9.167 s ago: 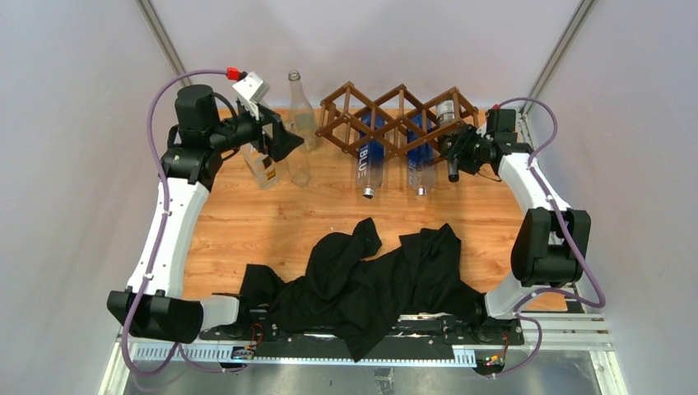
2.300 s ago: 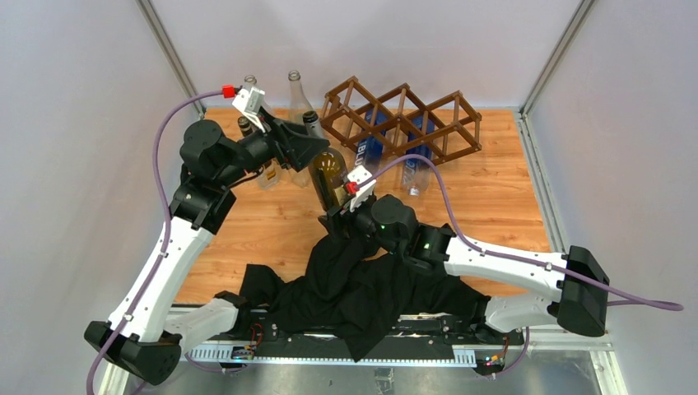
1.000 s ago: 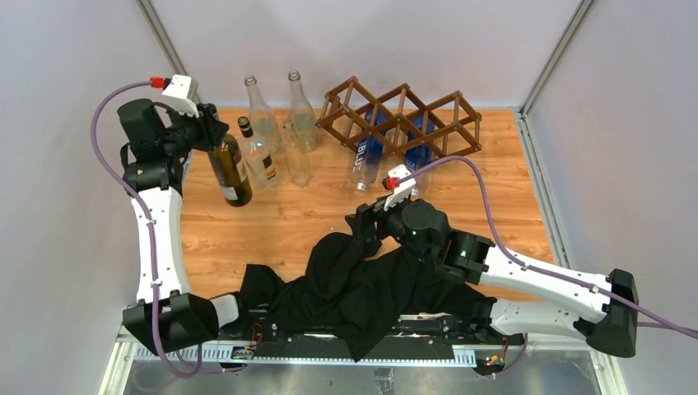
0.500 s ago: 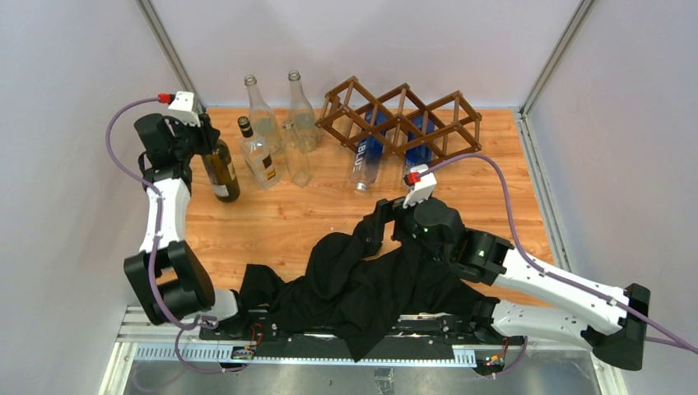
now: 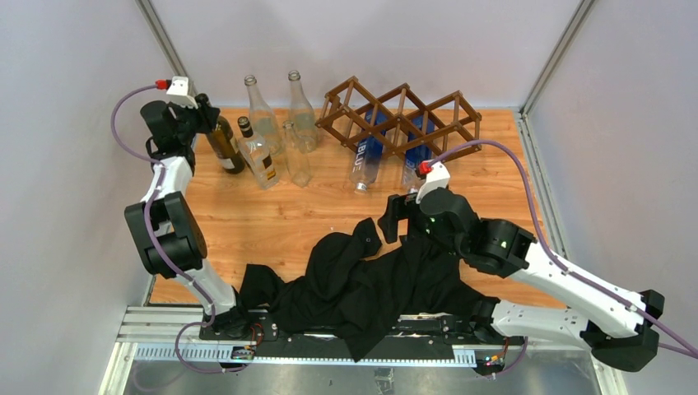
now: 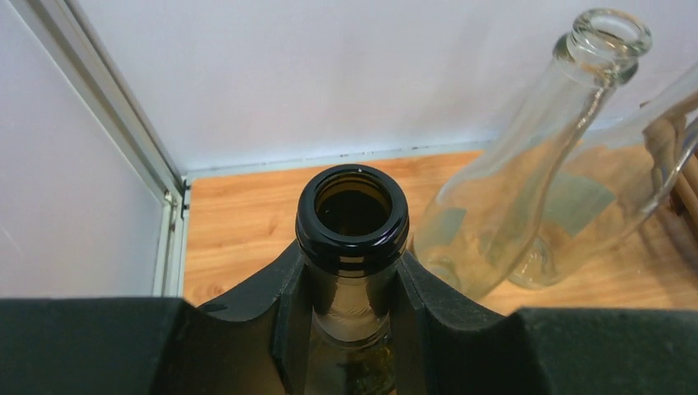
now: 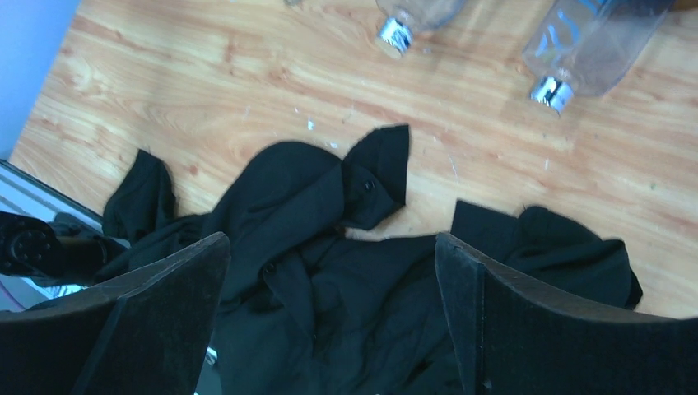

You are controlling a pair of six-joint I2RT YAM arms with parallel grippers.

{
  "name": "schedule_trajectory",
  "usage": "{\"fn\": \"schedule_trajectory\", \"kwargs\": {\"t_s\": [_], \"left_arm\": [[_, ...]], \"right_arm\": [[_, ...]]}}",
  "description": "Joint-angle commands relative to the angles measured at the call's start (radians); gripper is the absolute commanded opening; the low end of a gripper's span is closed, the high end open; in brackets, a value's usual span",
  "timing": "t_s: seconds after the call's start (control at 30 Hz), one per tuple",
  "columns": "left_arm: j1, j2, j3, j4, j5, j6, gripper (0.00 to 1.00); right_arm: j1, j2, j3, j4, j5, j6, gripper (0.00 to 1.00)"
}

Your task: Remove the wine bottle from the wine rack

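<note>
The dark green wine bottle (image 5: 222, 146) is at the back left corner of the table, well left of the wine rack (image 5: 401, 115). My left gripper (image 5: 202, 113) is shut on its neck. In the left wrist view the open bottle mouth (image 6: 352, 212) rises between the black fingers (image 6: 267, 288) of that gripper (image 6: 352, 276). The brown lattice rack stands at the back middle with two clear, blue-labelled bottles (image 5: 362, 160) lying in its lower cells. My right gripper (image 5: 393, 217) hangs open above the black cloth (image 5: 370, 280) with nothing between its fingers (image 7: 494, 296).
Clear empty bottles (image 5: 257, 107) (image 5: 300, 103) stand between the wine bottle and the rack, with a small dark-capped bottle (image 5: 252, 152) in front. A clear bottle (image 6: 527, 164) stands close right of the held neck. The side wall's metal post (image 6: 99, 123) is close on the left.
My left arm has carried the wine bottle back into the far left corner. My right arm has drawn back to the right, above the cloth, with its jaws wide.
</note>
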Motion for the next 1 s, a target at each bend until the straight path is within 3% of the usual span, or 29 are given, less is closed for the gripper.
{"fn": "schedule_trajectory", "kwargs": {"t_s": [0.0,0.13,0.3,0.47,0.53,0.67,0.8,0.97], "left_arm": [[0.005,0.035,0.082,0.181,0.022,-0.046,0.0],[-0.001,0.071,0.111,0.181,0.022,-0.063,0.0],[-0.021,0.077,0.105,0.182,0.018,-0.056,0.14],[-0.031,0.06,0.08,0.181,0.025,-0.047,0.37],[-0.031,0.048,0.066,0.182,0.025,-0.045,0.54],[-0.032,0.008,0.052,0.148,0.017,-0.003,0.71],[-0.029,-0.04,0.106,-0.026,-0.041,0.077,0.96],[0.001,-0.121,0.143,-0.228,-0.048,0.136,1.0]], "right_arm": [[-0.022,0.048,0.06,-0.231,-0.045,0.068,0.98],[-0.075,0.091,0.075,-0.274,-0.101,0.082,0.98],[-0.183,0.15,0.017,-0.116,-0.13,0.053,0.99],[-0.29,0.248,-0.055,0.148,-0.19,0.033,1.0],[-0.332,0.323,-0.057,0.246,-0.212,0.036,1.0],[-0.379,0.484,0.04,0.371,-0.239,0.014,1.0],[-0.413,0.673,0.169,0.423,-0.241,-0.007,1.0],[-0.451,0.841,0.275,0.455,-0.252,-0.023,1.0]]}}
